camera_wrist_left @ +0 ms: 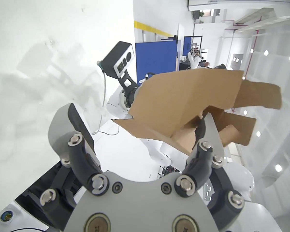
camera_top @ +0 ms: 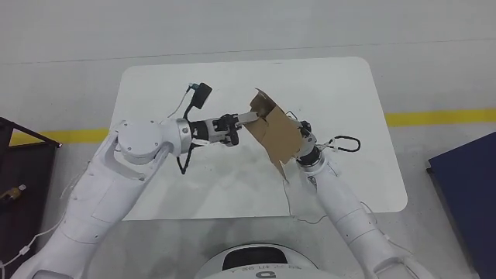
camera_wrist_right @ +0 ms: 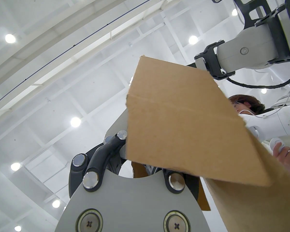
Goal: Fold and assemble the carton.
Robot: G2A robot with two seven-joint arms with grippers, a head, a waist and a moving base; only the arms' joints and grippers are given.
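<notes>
A brown cardboard carton (camera_top: 273, 129), partly folded with loose flaps, hangs tilted above the middle of the white table (camera_top: 194, 93). My right gripper (camera_top: 305, 146) sits at its lower right side, shut on a panel; in the right wrist view the carton (camera_wrist_right: 183, 134) covers the fingers. My left gripper (camera_top: 245, 118) is at the carton's left edge. In the left wrist view, the left gripper (camera_wrist_left: 142, 124) is wide open, and one fingertip (camera_wrist_left: 204, 126) touches a flap of the carton (camera_wrist_left: 191, 92) while the other stands clear.
The table's front edge (camera_top: 271, 215) runs close under both forearms, and its right edge (camera_top: 391, 139) lies just beyond the right arm. A thin cable (camera_top: 291, 198) trails near the right forearm. A black rack (camera_top: 15, 163) stands on the floor at the left.
</notes>
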